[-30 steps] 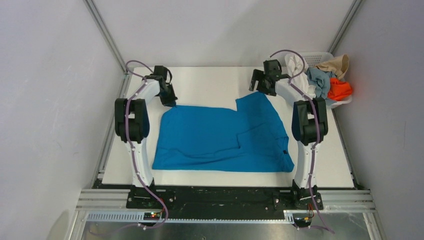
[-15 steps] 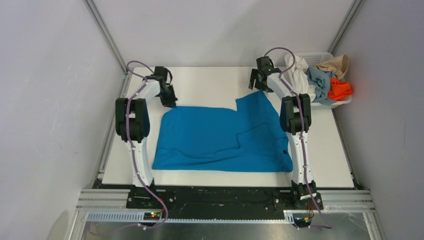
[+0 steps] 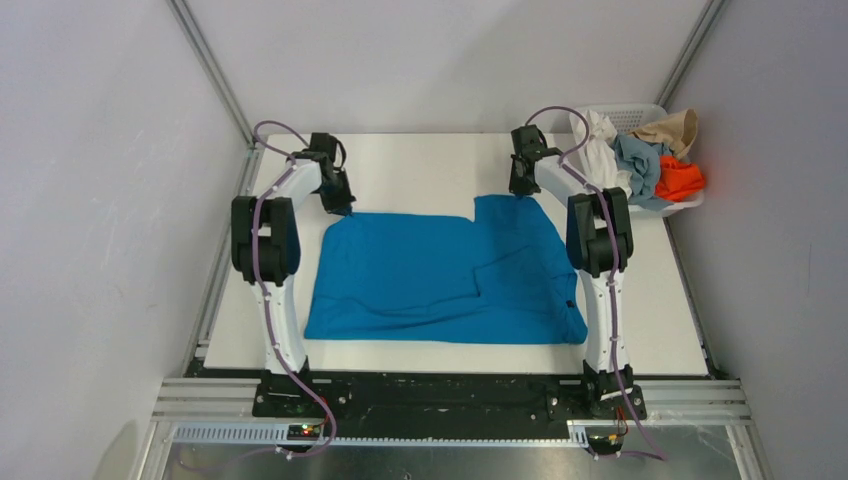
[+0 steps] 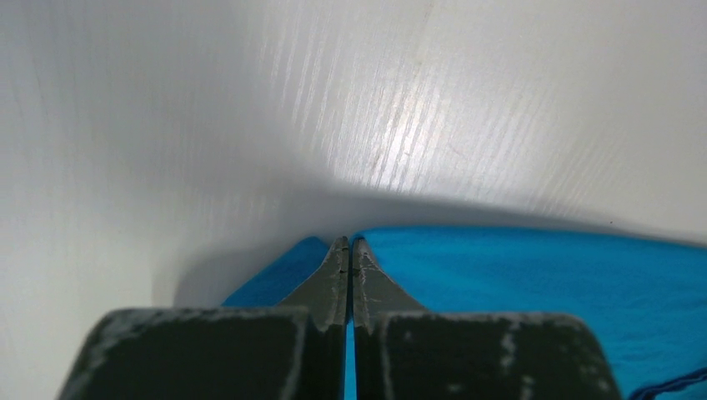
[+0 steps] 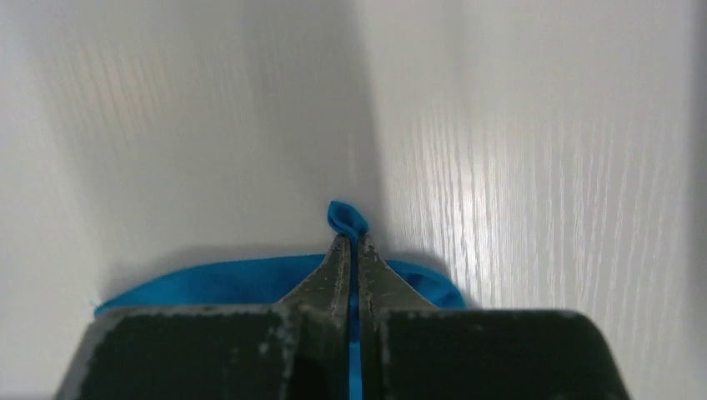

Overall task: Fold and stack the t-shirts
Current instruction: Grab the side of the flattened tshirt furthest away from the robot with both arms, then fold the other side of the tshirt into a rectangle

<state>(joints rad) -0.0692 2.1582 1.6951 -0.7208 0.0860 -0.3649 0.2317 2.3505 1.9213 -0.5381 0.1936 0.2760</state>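
Two arms reach out over one white table (image 3: pixel 420 160), each working a far corner of the single blue t-shirt (image 3: pixel 440 280) spread flat across the middle of the board. At far left, the left gripper (image 3: pixel 341 207) is down at the shirt's back left corner. Its wrist camera shows both fingers (image 4: pixel 327 287) pressed together with no gap at the tips, blue cloth on either side of them and a sliver of blue between them lower down, so they are pinching the shirt's edge against the table. The shirt runs from there toward the right, its near hem lying closer to the arm bases and its back edge stepping farther away on the right-hand side, with one folded layer showing as a raised outline near the middle. At that higher back right corner the right gripper (image 3: pixel 519 189) is also clamped tight. In its own wrist view a small nub of blue cloth pokes out just beyond the closed tips. Off the table's far right corner stands one white lattice basket (image 3: pixel 640 108) heaped with four more shirts: a white t-shirt (image 3: pixel 597 140), a grey-blue t-shirt (image 3: pixel 640 160), a tan t-shirt (image 3: pixel 672 127) and an orange t-shirt (image 3: pixel 680 178), piled together and spilling over the rim. That makes five shirts in all, none yet stacked.
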